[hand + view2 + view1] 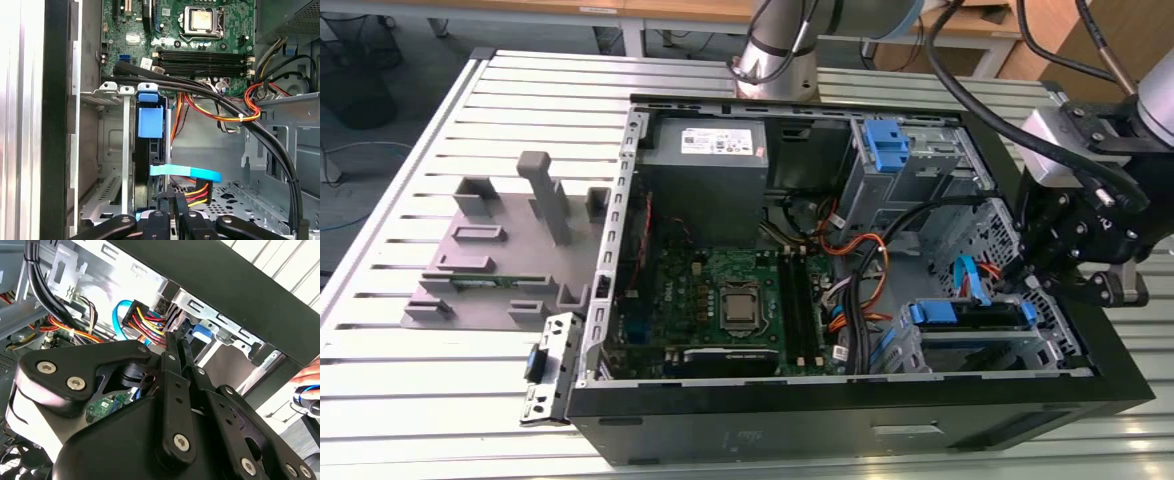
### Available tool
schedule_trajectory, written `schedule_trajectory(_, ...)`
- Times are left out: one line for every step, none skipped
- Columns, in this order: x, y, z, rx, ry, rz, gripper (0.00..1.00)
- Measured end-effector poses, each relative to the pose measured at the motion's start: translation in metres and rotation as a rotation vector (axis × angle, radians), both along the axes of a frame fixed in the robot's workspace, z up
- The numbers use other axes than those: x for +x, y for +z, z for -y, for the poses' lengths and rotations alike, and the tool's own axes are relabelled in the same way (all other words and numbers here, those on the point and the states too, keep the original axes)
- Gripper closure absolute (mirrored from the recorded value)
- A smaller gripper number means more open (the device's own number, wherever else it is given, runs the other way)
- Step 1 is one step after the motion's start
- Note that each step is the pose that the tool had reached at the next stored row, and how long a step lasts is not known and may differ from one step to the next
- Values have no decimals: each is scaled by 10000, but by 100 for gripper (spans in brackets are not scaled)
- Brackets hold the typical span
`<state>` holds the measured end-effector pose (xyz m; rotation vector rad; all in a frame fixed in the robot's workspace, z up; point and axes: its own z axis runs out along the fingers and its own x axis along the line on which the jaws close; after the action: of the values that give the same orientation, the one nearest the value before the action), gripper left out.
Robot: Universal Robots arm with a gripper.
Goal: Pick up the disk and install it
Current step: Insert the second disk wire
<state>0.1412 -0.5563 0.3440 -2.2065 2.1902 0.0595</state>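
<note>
Exterior view: an open black computer case (854, 420) lies on its side on a slatted metal worktop (400, 380). The gripper (1062, 283) hangs at the case's drive cage (987, 345), at the corner toward the exterior view's right. The disk (970, 312) sits seated in that drive cage, its blue carrier rail along the top edge, with a blue data cable (970, 280) rising just beside it.

In the first wrist view the disk (149, 165) stands on edge inside the cage slot, with its blue tab (150, 122) facing out. The blue data cable (185, 173) and a bundle of red, yellow and black power wires (195, 192) run to the end of the disk nearest the gripper (172, 216). The gripper's fingers (181, 210) stand close together with nothing visible between them, just short of that connector end.

In the second wrist view the gripper (179, 340) has its two thin fingers pressed nearly together, tips next to the power wires (147, 322) beside the cage.

Beyond the drive cage lies the motherboard (720, 300), and past that the grey power supply (707, 150). A grey fixture block (507, 250) rests on the worktop outside the case, on the far side from the cage.
</note>
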Motion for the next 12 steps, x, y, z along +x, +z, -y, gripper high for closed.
schedule_trajectory(0, 0, 10, -6, 0, 2, 84)
schedule_trajectory(-1, 0, 23, -14, -1, 2, 84)
schedule_trajectory(-1, -1, 39, -20, -1, 3, 84)
schedule_trajectory(-1, 0, 54, -29, -1, 3, 84)
schedule_trajectory(-1, 0, 68, -37, -1, 3, 84)
schedule_trajectory(-1, 0, 82, -44, -2, 3, 84)
schedule_trajectory(-1, 0, 95, -51, -2, 3, 84)
schedule_trajectory(-1, -1, 107, -55, -2, 3, 84)
schedule_trajectory(-1, 0, 119, -60, -2, 3, 84)
schedule_trajectory(-1, 0, 127, -63, -2, 3, 84)
schedule_trajectory(-1, 0, 130, -65, -2, 3, 84)
schedule_trajectory(0, 0, 131, -65, -2, 3, 84)
